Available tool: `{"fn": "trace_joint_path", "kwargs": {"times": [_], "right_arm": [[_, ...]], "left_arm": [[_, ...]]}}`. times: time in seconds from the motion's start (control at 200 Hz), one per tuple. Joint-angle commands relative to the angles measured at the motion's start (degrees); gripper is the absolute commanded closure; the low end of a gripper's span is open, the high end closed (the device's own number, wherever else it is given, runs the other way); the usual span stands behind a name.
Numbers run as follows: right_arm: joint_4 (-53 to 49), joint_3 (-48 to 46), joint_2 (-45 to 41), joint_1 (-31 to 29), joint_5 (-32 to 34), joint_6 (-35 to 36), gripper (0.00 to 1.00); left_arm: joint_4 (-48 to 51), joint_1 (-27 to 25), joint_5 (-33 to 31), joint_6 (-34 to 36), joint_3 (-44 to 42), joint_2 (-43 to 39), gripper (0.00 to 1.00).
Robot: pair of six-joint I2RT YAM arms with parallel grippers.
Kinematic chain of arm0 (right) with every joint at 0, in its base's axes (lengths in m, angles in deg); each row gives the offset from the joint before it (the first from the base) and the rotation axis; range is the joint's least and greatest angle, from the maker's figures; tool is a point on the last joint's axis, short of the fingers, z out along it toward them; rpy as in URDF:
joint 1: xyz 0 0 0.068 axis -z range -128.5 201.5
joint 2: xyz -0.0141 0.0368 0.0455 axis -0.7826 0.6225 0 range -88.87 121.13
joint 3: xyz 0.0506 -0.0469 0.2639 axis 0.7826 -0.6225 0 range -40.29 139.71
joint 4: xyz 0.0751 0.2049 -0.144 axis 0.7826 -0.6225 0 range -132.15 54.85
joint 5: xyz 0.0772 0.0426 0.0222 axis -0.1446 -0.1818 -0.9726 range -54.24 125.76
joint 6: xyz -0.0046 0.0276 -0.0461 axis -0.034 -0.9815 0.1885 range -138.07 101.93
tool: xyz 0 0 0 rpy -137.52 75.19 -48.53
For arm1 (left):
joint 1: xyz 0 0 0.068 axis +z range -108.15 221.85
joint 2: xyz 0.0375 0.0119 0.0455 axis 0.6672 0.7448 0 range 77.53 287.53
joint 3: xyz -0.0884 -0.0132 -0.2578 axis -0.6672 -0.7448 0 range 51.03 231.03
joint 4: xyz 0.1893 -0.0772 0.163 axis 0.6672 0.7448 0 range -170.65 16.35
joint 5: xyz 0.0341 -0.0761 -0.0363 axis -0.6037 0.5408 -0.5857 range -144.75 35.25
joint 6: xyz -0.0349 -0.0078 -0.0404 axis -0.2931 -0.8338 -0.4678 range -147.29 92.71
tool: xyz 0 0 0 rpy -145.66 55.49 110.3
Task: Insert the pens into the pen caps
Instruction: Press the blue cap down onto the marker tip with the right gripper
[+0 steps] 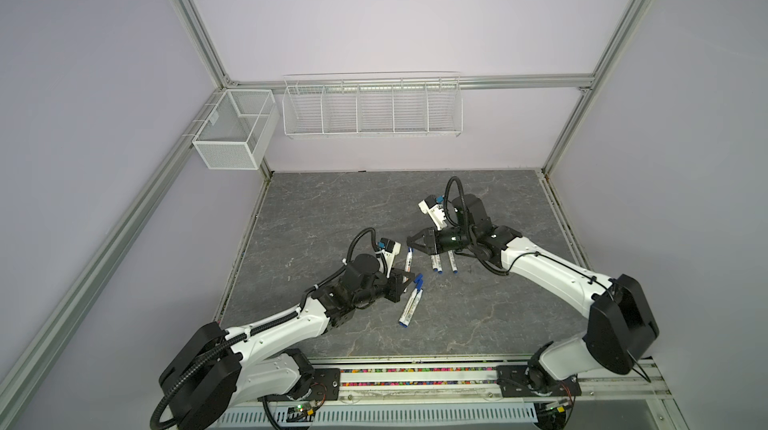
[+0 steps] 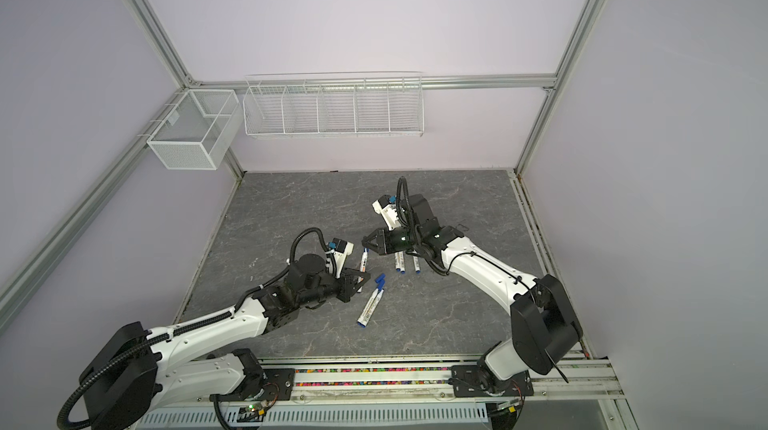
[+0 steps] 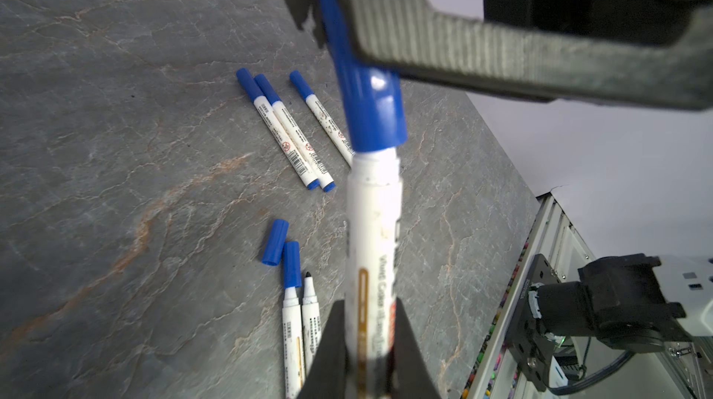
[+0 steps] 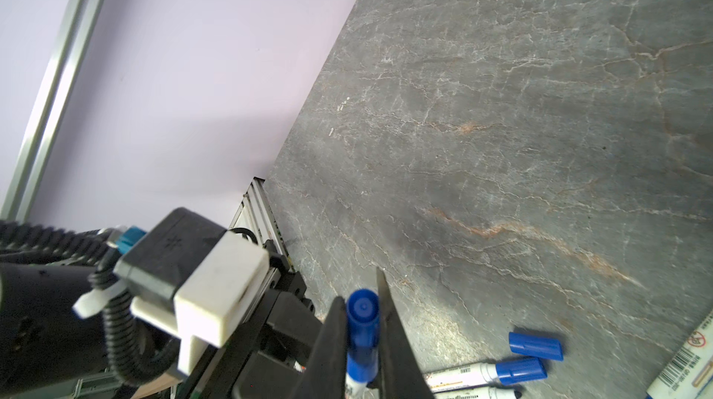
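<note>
A white pen (image 3: 372,231) is held in the air between both grippers, seen in both top views (image 1: 408,260) (image 2: 364,259). My left gripper (image 3: 370,358) is shut on its printed barrel. My right gripper (image 4: 362,323) is shut on a dark-blue pen cap (image 4: 362,320), which sits over the pen's tip (image 3: 366,107). On the table lie three capped pens (image 3: 293,134) side by side. Nearer are a loose cap (image 3: 275,242), a pen wearing a cap (image 3: 291,300) and an uncapped pen (image 3: 310,308) with a black tip.
The grey stone-look table (image 1: 332,207) is walled in by an aluminium frame. A white wire rack (image 1: 372,109) hangs on the back wall and a mesh basket (image 1: 235,128) on the left wall. A rail with coloured bits (image 1: 415,378) runs along the table's front edge.
</note>
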Motion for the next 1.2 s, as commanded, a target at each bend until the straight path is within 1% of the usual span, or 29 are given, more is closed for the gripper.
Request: {"fn": "trace_joint_path", "kwargs": {"times": [0.0,0.145,0.225,0.37,0.5,0.705,0.98,1.195], "right_arm": [[-5.7,-0.6,-2.7,1.6,-6.8,2.4,0.85],[-8.7,-1.4,-3.0,2.0,-14.3,2.9,0.85],[-9.3,-2.9,-3.3,2.0,-16.5,3.0,0.85],[-12.8,-2.9,-3.7,1.7,-16.4,5.6,0.85],[-16.3,-1.7,-2.7,1.7,-16.5,7.1,0.85],[-22.5,-0.9,-0.9,1.0,-16.7,9.8,0.86],[-26.0,-0.8,-0.9,0.9,-17.4,10.5,0.87],[-24.2,-0.7,0.2,0.9,-20.3,7.8,0.88]], "left_arm": [[-4.6,1.0,-3.6,-1.2,3.1,-1.6,1.0],[-4.8,1.7,-1.8,-1.0,4.6,0.4,1.0],[-5.1,1.7,-1.1,-0.6,5.0,1.4,1.0],[-4.4,1.7,1.1,1.5,6.1,2.7,1.0],[-1.7,1.7,3.0,3.9,7.8,3.5,1.0],[0.4,1.7,2.6,6.2,8.7,2.7,1.0],[1.2,1.6,2.3,7.6,8.9,2.2,1.0],[0.4,1.1,2.3,8.2,9.0,2.2,1.0]]}}
